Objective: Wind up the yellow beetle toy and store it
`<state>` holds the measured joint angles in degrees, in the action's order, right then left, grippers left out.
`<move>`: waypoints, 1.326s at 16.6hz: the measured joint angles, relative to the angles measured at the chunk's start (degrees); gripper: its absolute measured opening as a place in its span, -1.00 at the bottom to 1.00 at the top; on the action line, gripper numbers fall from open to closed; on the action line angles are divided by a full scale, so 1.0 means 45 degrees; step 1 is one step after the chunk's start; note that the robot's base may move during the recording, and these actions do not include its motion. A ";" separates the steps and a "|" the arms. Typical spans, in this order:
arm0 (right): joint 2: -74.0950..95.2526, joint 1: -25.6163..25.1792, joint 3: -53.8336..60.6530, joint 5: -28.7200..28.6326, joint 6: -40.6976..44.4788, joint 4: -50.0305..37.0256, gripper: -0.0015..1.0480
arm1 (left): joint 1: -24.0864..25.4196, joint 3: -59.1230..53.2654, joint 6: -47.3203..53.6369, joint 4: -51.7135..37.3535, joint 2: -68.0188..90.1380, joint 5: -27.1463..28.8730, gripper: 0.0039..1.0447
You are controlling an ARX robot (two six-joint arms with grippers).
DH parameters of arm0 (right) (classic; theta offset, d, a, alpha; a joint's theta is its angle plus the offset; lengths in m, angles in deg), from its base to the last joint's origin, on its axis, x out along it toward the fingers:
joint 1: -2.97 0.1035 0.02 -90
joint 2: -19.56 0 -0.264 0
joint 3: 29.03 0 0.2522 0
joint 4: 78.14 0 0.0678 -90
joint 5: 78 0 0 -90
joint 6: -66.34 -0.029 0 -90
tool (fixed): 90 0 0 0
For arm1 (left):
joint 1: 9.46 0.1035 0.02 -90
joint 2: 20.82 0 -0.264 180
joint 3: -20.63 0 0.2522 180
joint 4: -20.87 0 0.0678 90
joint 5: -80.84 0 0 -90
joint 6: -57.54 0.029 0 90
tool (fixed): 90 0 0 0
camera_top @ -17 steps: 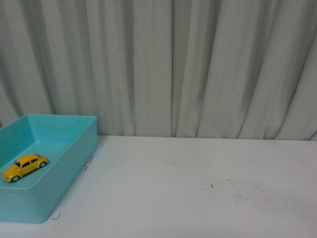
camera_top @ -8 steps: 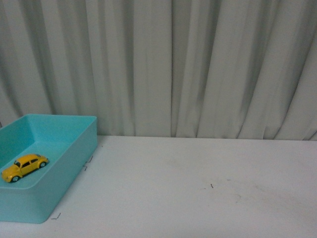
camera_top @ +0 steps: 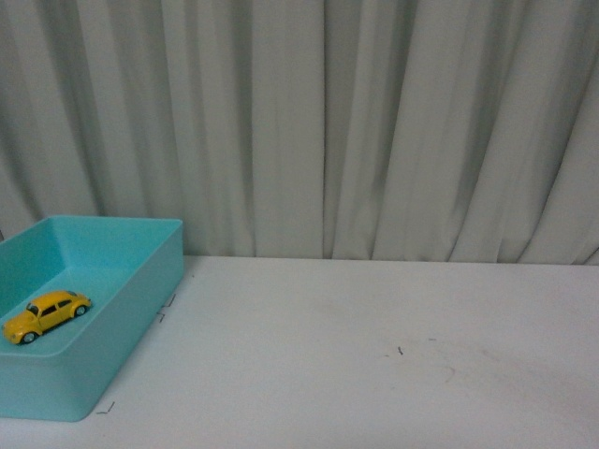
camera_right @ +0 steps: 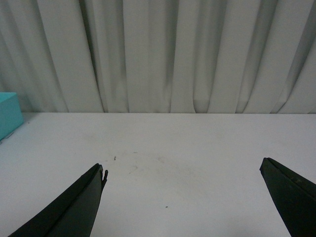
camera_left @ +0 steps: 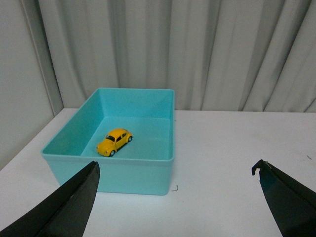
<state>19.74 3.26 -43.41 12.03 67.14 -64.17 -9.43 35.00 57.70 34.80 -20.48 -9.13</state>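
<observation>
Pleated grey-white curtain [camera_top: 374, 122] closes off the whole backdrop. White tabletop [camera_top: 356, 355] below it, a few faint scuffs near centre.

Turquoise plastic bin [camera_top: 140, 290] at about 9 o'clock from my front camera, open-topped, straight walls. Small corner marks on the tabletop just beside it.

Yellow beetle toy [camera_top: 47, 315] sits on all four wheels on the bin floor, away from the walls, nose angled toward the bin's near left side. Storage looks done, by my judgement.

My left end effector [camera_left: 177, 197] hangs short of the bin, spread wide, holding nothing. My right end effector [camera_right: 182, 197] hangs over bare tabletop, well apart from the bin, equally wide and empty.

Handling, judged: toy is small, rigid, likely light; glossy rounded shell would slip under a roof pinch. Better to take it across the flanks, between the wheel arches, low on the body. Bin walls limit approach, so come from above.
</observation>
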 joint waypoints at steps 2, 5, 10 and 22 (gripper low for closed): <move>0.0000 0.0000 0.0000 0.0000 0.0000 0.0000 0.87 | 0.0000 0.0000 0.0000 0.0000 0.0000 0.0000 0.88; 0.0000 0.0000 0.0000 -0.0005 0.0000 0.0000 0.87 | 0.0000 0.0000 0.0000 0.0000 0.0000 0.0000 0.88; 0.0000 0.0000 0.0000 -0.0005 0.0000 -0.0019 0.87 | 0.0000 0.0000 0.0000 -0.0019 0.0000 0.0005 0.88; 0.0000 0.0000 0.0000 0.0010 -0.0044 0.0000 0.87 | 0.0000 0.0000 0.0000 0.0015 0.0000 -0.0005 0.88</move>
<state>19.74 3.26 -43.41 12.07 66.95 -64.17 -9.43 35.00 57.70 34.86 -20.48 -9.15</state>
